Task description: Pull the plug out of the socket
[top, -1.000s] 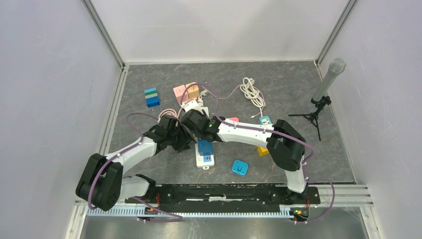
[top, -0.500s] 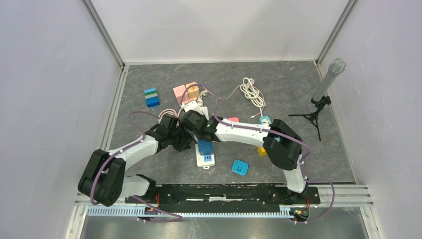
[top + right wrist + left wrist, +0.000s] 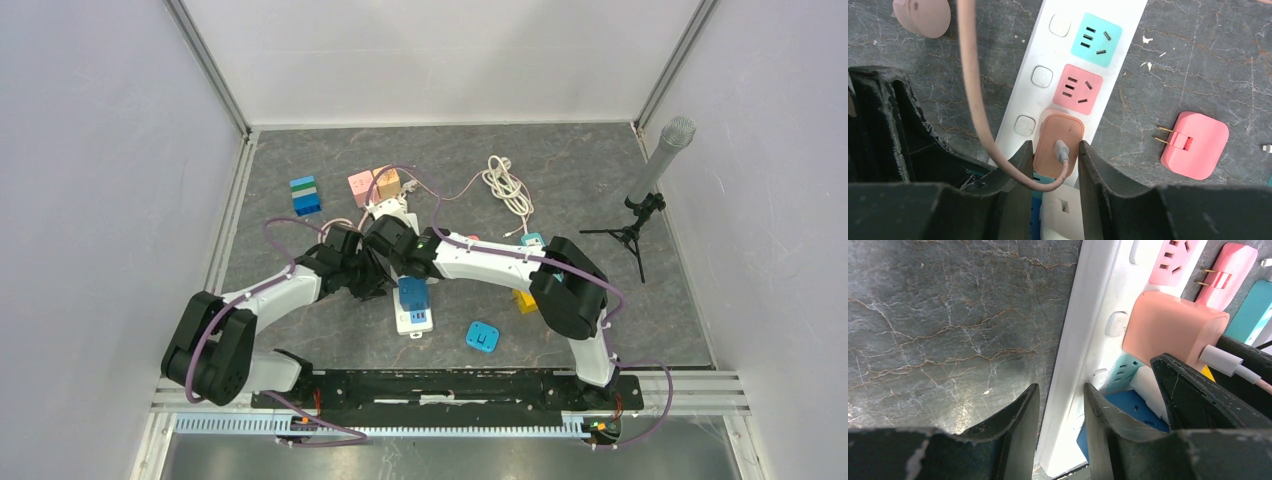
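A microphone stands right, a coiled white cable mid-back, and perhaps toy blocks left.

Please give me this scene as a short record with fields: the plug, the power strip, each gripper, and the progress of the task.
plug: orange plug, seated in the white power strip, cable attached
right gripper: right gripper shut on the plug's two sides
left gripper: left gripper astride the strip's long edge; grip unclear
other: loose pink plug lying beside the strip
progress: plug not yet pulled out
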### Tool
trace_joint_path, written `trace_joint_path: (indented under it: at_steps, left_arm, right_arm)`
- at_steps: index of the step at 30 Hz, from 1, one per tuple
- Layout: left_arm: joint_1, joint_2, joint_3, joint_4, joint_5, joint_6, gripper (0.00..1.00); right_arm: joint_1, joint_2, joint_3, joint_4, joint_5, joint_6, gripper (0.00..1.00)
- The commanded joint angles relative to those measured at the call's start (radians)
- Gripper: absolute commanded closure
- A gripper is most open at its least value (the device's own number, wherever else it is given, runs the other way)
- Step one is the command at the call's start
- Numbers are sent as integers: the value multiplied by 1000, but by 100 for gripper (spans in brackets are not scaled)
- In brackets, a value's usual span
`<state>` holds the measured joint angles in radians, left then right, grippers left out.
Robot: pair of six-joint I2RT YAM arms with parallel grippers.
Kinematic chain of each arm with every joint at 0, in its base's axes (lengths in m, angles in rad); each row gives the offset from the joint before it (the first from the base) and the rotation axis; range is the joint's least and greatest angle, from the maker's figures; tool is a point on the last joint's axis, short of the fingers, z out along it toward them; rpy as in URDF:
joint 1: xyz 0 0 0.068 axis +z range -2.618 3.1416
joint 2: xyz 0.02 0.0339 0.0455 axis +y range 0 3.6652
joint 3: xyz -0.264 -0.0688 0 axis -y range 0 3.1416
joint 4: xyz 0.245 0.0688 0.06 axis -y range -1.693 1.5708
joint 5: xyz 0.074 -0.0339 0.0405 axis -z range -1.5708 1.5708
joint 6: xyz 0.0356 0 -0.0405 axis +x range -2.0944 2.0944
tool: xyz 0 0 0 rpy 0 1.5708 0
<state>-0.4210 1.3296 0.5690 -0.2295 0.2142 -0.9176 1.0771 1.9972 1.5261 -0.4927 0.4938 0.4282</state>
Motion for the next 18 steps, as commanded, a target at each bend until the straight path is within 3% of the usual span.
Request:
trace_joint_path:
  at_steps: [1, 10, 18]
  left_arm:
    - [-2, 36, -3, -75, -102, 45, 57]
    - [-4, 31, -13, -53, -106, 52, 57]
    - [-4, 6, -18, -50, -113, 54, 57]
  right_arm:
    - [-10, -51, 87, 93, -101, 44, 100]
    - [-26, -73, 42, 131, -158, 62, 100]
    - [-12, -40, -30, 140, -15, -43, 100]
